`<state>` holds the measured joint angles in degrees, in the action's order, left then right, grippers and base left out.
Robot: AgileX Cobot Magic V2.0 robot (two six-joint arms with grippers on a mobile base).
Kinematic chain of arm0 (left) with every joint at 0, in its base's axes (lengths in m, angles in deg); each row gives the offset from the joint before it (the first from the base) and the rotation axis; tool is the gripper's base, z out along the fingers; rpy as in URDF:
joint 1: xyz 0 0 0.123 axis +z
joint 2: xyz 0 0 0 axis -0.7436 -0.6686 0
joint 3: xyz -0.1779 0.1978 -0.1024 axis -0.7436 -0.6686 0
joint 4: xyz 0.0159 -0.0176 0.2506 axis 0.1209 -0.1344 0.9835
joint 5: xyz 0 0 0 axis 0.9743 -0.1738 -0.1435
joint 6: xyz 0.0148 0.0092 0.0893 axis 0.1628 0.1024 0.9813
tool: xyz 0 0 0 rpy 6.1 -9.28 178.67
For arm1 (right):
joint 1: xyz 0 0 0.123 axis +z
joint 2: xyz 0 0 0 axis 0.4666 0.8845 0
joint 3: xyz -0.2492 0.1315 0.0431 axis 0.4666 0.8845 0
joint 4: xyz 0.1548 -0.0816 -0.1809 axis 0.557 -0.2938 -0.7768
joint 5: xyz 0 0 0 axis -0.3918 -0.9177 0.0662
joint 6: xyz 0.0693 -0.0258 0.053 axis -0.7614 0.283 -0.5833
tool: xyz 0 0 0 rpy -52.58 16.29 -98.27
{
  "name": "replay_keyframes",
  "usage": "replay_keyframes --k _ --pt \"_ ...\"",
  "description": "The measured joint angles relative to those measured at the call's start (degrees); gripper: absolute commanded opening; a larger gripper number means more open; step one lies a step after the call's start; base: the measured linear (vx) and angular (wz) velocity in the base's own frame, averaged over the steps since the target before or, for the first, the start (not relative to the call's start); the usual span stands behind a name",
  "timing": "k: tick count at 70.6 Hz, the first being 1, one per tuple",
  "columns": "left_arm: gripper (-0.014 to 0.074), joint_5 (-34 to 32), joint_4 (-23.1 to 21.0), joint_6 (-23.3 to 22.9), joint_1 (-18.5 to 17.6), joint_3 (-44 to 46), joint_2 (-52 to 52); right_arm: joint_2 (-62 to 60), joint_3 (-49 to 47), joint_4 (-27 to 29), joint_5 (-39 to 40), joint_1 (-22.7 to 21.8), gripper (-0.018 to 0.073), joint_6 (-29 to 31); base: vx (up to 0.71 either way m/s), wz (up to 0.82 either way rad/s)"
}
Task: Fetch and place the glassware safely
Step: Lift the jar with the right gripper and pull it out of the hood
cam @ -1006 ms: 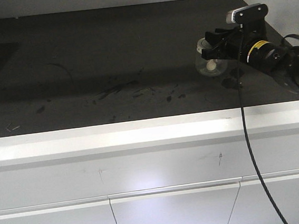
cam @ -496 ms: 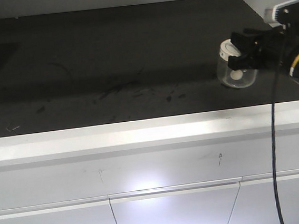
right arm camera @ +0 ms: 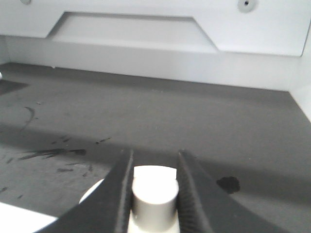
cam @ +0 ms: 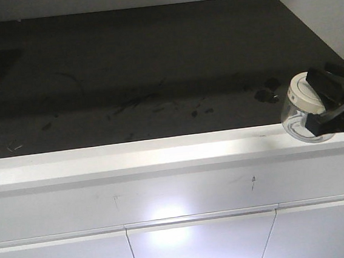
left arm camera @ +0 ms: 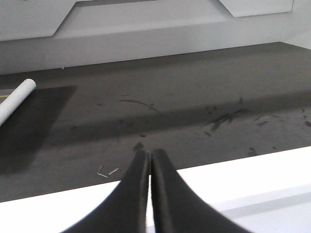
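Dark desk [cam: 153, 63] serves as landmark. We see the right end effector [right arm camera: 153, 187] pinching the glass jar [cam: 299, 117] by its lid knob, over the desk's front-right edge, which we judge to be carrying clearance. Idle, the left end effector [left arm camera: 149, 167] is pressed together, empty.

— Where's the right gripper [cam: 317, 107]?
— At the far right, arm reaching in from the side, jaws clamped on the knob of the jar [cam: 294, 116].
— And the left gripper [left arm camera: 149, 158]?
— Pointing straight ahead, its fingers pressed together along their length.
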<state>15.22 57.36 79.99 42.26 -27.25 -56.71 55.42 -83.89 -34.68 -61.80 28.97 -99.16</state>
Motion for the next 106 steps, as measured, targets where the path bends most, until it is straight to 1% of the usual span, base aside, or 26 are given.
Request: replay_keyframes --k 7,13,20,29,38,47,59,68,79,92,106 --pt "-0.0007 0.00 0.00 0.00 0.00 0.00 0.00 -4.69 3.38 -0.49 0.25 0.00 -0.0002 -0.04 0.00 0.00" --pt "-0.0007 0.00 0.00 0.00 0.00 0.00 0.00 -7.55 6.04 -2.07 1.12 0.00 -0.0002 -0.69 0.00 0.00" --pt "-0.0007 0.00 0.00 0.00 0.00 0.00 0.00 -9.38 8.09 -4.07 1.90 1.57 -0.0002 -2.28 0.00 0.00" --pt "-0.0007 0.00 0.00 0.00 0.00 0.00 0.00 -9.54 8.76 -5.68 2.18 6.87 -0.0002 -3.32 0.00 0.00" --pt "-0.0007 0.15 0.00 0.00 0.00 0.00 0.00 -9.54 8.96 -6.06 2.57 13.02 -0.0002 -3.55 0.00 0.00" --pt "-0.0007 0.62 0.00 0.00 0.00 0.00 0.00 -9.54 9.00 -6.11 1.98 18.16 -0.0002 -3.55 0.00 0.00" --pt "-0.0007 0.81 0.00 0.00 0.00 0.00 0.00 -9.54 9.00 -6.11 1.35 23.74 -0.0002 -3.55 0.00 0.00" --pt "-0.0007 0.88 0.00 0.00 0.00 0.00 0.00 -7.49 9.00 -6.11 1.75 27.02 -0.0002 -3.55 0.00 0.00" --pt "-0.0007 1.05 0.00 0.00 0.00 0.00 0.00 -1.64 8.40 -6.11 5.30 27.78 -0.0002 -3.55 0.00 0.00" --pt "-0.0007 1.07 0.00 0.00 0.00 0.00 0.00 5.45 4.11 -6.11 8.39 27.78 -0.0002 -3.50 0.00 0.00" --pt "-0.0007 1.07 0.00 0.00 0.00 0.00 0.00 8.67 2.91 -6.22 11.41 27.78 -0.0002 -3.50 0.00 0.00"
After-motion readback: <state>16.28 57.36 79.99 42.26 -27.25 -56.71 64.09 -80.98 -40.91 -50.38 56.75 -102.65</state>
